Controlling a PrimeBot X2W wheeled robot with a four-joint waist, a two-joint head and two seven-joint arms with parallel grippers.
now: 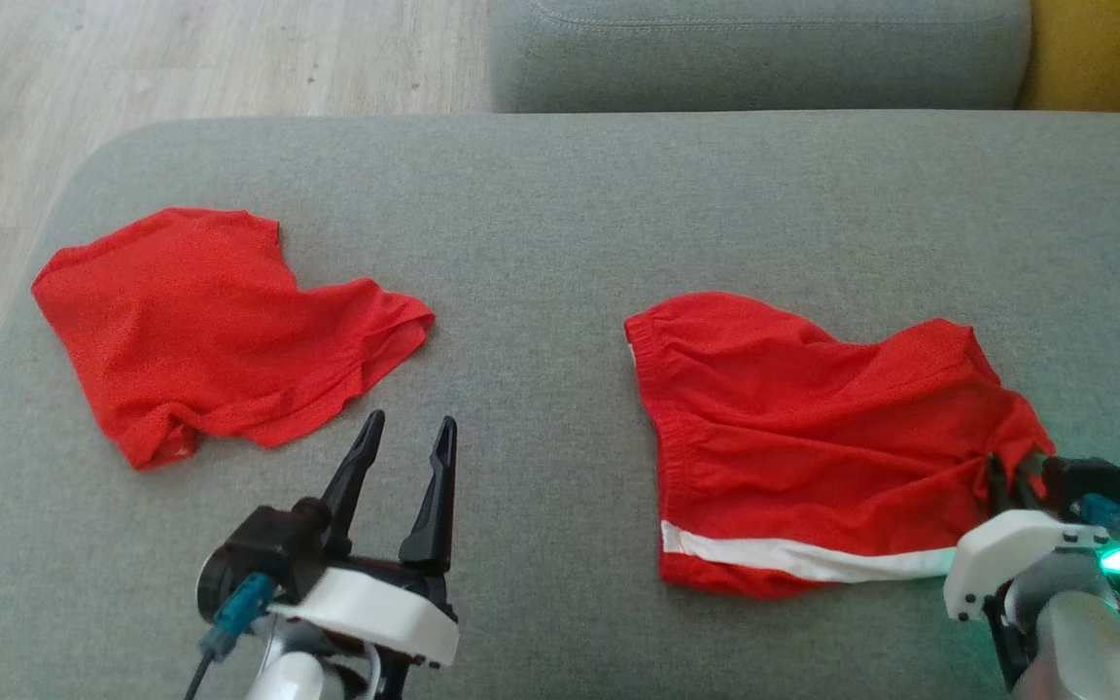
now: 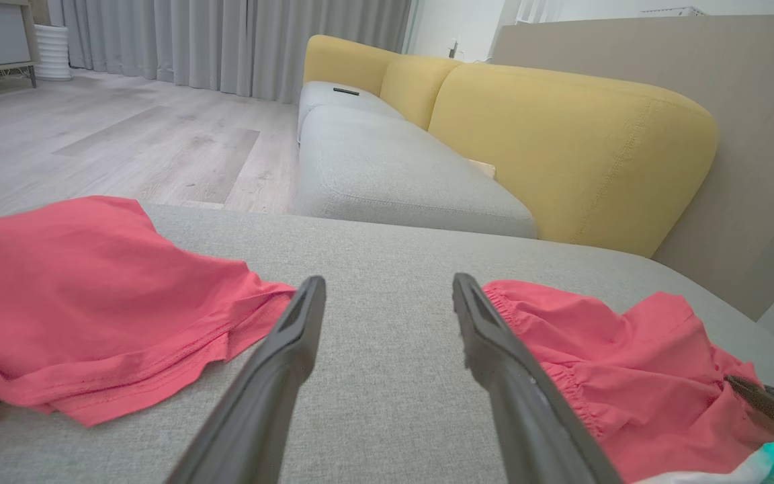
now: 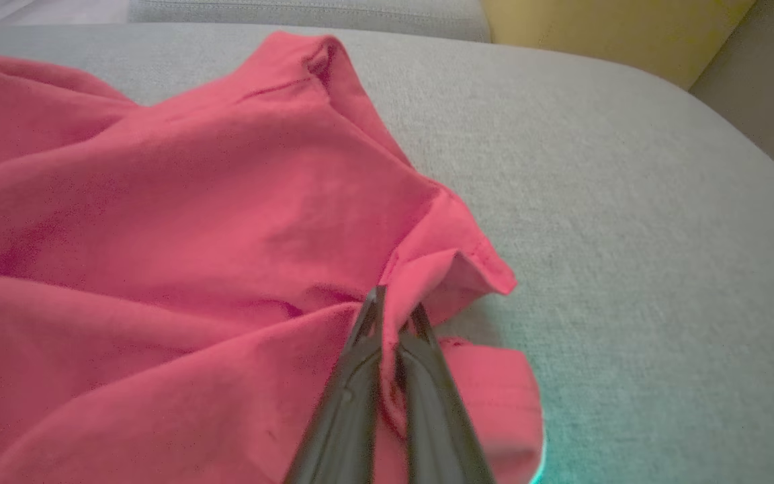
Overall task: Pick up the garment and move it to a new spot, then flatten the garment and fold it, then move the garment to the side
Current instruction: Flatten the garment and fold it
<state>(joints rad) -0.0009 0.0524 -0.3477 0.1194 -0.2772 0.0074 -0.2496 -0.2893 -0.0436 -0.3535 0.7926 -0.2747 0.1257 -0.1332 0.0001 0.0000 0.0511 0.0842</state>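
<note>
Step in hand looks like the flattening. The right gripper (image 3: 397,309) is clamped on a bunched hem fold of the red shorts (image 1: 793,418), which lie on the right half of the grey seat cushion (image 1: 541,214) towards its front edge. The left gripper (image 1: 410,423) is spread wide and empty, over bare cushion mid-front. Next: probably let go of the hem and leave the shorts on the cushion. The cushion is the only carrier, and it also holds a second red garment (image 1: 200,331) by its left edge.
</note>
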